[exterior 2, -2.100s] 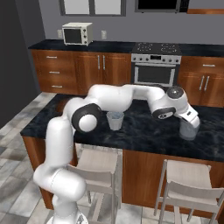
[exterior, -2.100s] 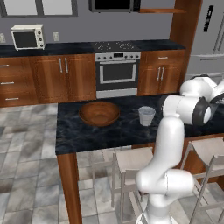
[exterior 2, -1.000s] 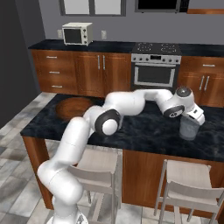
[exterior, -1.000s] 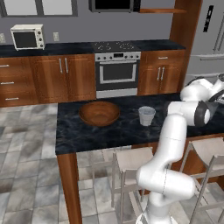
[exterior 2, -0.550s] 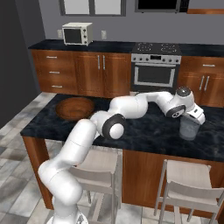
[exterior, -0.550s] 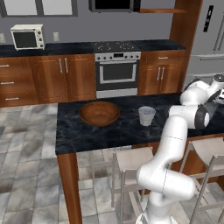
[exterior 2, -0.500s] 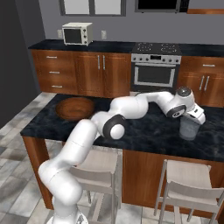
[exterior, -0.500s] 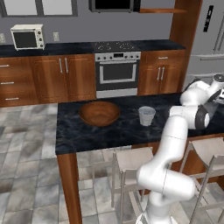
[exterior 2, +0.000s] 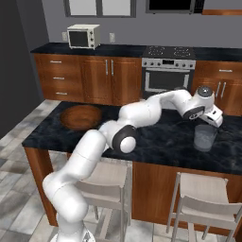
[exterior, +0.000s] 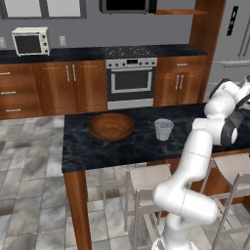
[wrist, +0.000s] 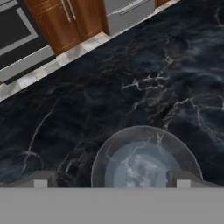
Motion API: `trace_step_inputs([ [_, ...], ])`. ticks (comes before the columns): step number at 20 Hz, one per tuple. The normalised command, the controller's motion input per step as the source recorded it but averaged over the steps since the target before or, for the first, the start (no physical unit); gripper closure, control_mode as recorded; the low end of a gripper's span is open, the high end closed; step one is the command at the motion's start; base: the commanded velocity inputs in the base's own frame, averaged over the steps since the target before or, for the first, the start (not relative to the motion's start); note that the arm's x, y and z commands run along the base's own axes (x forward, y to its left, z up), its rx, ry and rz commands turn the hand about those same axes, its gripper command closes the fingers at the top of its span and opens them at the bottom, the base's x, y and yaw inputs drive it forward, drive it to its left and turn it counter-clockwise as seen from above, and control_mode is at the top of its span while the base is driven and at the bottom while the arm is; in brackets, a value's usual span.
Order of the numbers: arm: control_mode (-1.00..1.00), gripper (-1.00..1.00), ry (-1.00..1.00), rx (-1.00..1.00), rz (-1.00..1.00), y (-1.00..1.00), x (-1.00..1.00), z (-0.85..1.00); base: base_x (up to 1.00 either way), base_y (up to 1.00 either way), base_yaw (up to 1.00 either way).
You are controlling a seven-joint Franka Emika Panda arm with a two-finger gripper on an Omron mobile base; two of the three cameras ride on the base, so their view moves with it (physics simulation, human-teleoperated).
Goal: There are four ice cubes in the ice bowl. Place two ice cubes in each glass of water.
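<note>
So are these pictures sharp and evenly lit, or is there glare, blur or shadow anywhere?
Left base view: flat, even light, a soft shadow under the ice bowl, no glare. Right base view: the same even light, with the tumbler a little hazy since it is see-through. Hand view: coarser and blocky, with the marble veins of the counter smeared and the tumbler rim soft-edged.

No lettering, label, brand mark, number or sign can be read anywhere in this rendered kitchen: the toaster oven, the range, the refrigerator and the dark marble tabletop all carry plain, unmarked faces.
</note>
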Motion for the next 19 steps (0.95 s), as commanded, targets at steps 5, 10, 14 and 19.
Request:
trace_step_inputs([
  [5,-1.00,-1.00,-0.31,0.00,0.10,1.00,-0.58,0.04,0.00,0.00,0.00],
  [10,-1.00,-1.00,-0.41,-0.07,0.09,1.00,-0.98,0.00,0.00,0.00,0.00],
  [14,-1.00,-1.00,-0.29,-0.18,0.14,1.00,-0.90,0.00,0.00,0.00,0.00],
  [19,-1.00,-1.00,-0.07,-0.32,0.23,1.00,-0.89,0.11,0.00,0.00,0.00],
])
